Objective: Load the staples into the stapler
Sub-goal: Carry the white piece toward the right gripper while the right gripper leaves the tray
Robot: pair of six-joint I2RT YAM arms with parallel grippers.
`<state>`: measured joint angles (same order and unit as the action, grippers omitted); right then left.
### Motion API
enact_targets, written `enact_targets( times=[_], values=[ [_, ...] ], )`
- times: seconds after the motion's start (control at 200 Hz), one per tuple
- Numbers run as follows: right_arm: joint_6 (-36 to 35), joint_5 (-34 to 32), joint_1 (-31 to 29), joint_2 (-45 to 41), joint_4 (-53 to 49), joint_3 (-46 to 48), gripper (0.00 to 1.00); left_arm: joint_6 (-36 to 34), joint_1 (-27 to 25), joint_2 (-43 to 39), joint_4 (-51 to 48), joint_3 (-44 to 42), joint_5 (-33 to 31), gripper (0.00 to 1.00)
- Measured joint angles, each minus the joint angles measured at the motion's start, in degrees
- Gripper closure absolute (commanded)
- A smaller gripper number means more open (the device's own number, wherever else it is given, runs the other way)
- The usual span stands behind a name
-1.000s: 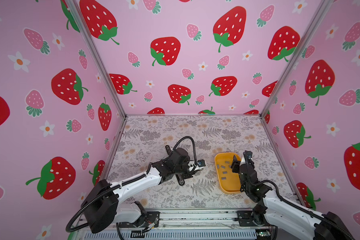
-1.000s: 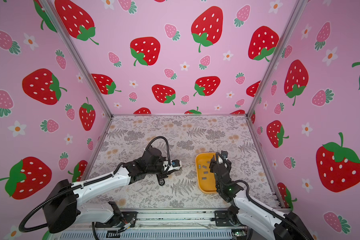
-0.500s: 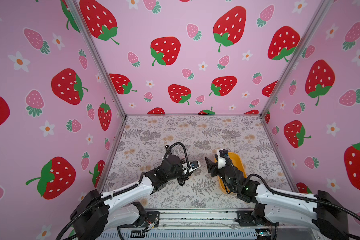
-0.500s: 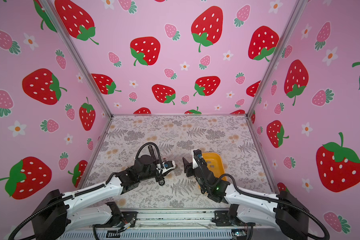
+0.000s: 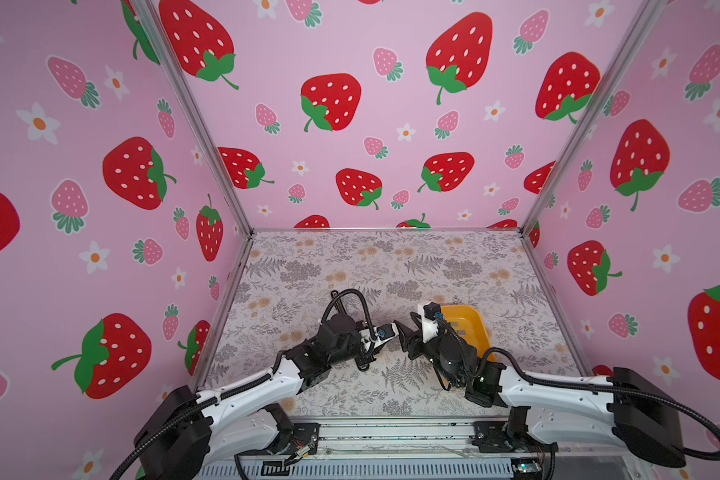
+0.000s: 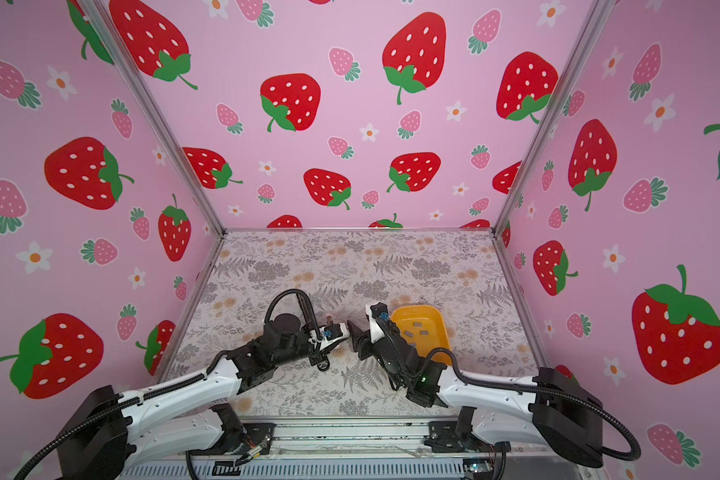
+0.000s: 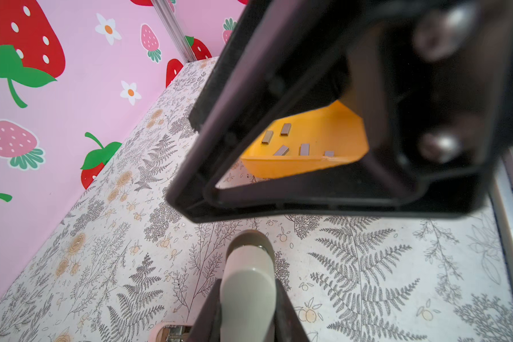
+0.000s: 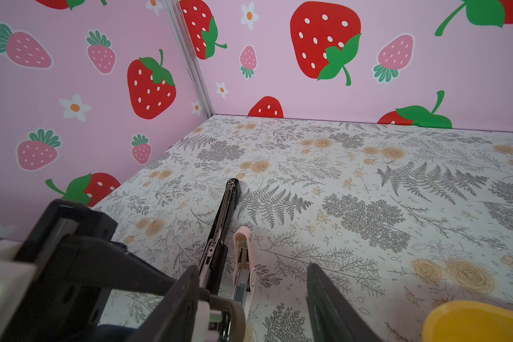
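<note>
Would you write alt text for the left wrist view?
The right gripper fills much of the view; through its frame shows a yellow tray holding five grey staples. Nearest the camera, the left gripper is shut on a cream stapler against the floral table.

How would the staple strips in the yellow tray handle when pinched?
The staples lie flat on the yellow tray floor, so probably hard to get under. Small and metallic, likely light, stiff, and may slide on smooth plastic.
</note>
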<state>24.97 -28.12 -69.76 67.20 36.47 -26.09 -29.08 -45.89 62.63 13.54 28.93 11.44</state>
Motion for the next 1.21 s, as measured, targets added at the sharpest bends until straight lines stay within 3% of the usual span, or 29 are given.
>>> enact_targets(
  times=[0.305,1.206],
  values=[
    [3.61,-3.5,-0.11,1.46,1.01,0.0,0.45,0.13,-0.02,-1.4,1.03,-0.81,0.2,1.0],
    [8.41,-2.91,-0.11,7.72,3.76,0.0,0.47,1.55,0.0,-2.23,3.39,-2.43,1.66,1.0]
  ],
)
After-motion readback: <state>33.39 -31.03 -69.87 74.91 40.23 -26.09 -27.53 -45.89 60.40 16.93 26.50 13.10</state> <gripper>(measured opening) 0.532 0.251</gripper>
